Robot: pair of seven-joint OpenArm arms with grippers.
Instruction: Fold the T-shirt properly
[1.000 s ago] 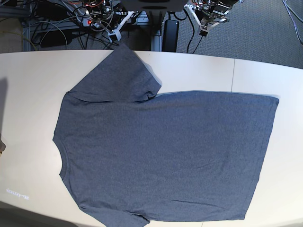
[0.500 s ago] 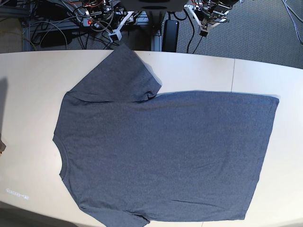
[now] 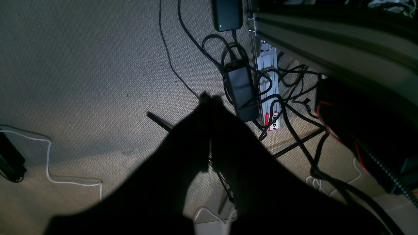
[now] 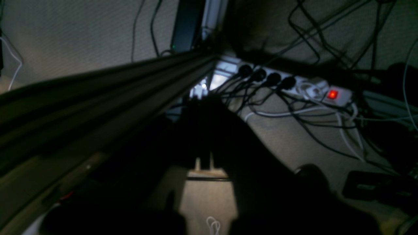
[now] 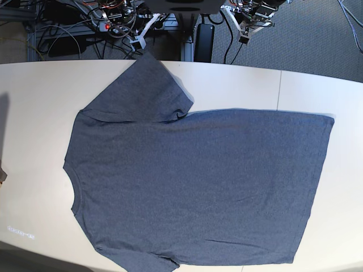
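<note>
Nearest you, the T-shirt (image 5: 193, 187) lies flat and spread across the pale table (image 5: 34, 113), collar to your left, hem to your right, one short sleeve fanned toward the far edge. Its heathered slate-blue knit looks soft and smooth, barely creased. Beyond the far edge, you see the right gripper close to the sleeve's tip and left gripper well apart from the cloth, both with fingers pressed together, holding nothing, above ribbed grey carpet (image 3: 81, 65) and tangled black cables (image 3: 281, 107).
</note>
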